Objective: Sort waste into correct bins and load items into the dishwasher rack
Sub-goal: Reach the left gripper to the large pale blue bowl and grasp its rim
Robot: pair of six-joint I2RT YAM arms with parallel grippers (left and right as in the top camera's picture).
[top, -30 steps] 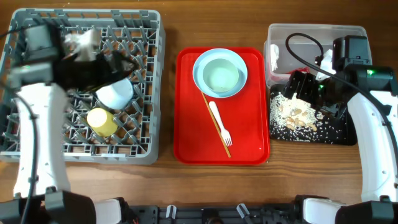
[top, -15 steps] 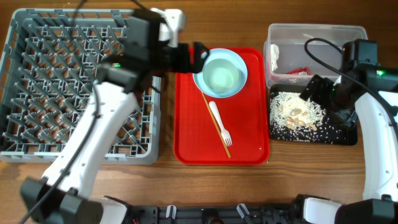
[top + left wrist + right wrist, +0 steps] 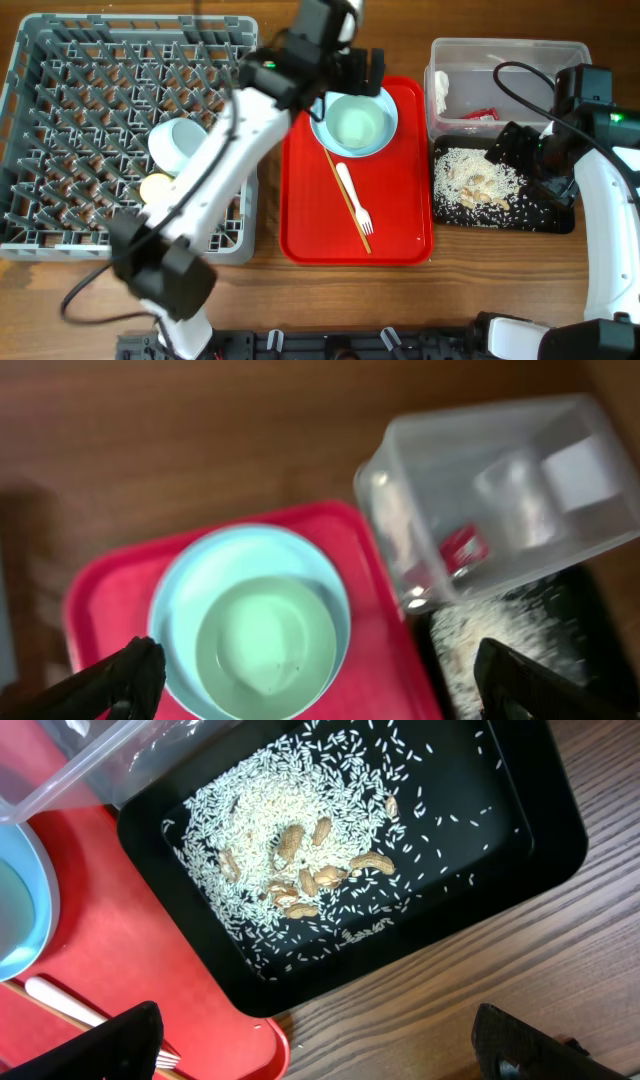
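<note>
Left gripper point(image 3: 368, 72) has swung over far end of red tray point(image 3: 400, 230), jaws wide, empty, above bowl point(image 3: 355, 122) nested in plate point(image 3: 322, 102); I risk pinching 2 rims together. Right gripper point(image 3: 325, 1045) spread, empty, right of tray.

L claw point(image 3: 358, 75) swung from rack point(image 3: 60, 100) to above bowl point(image 3: 355, 122), R claw point(image 3: 520, 150) edged right over black tray point(image 3: 540, 215)

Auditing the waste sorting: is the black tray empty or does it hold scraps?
Holds scraps: white grains and beige pieces lie inside the black tray.
</note>
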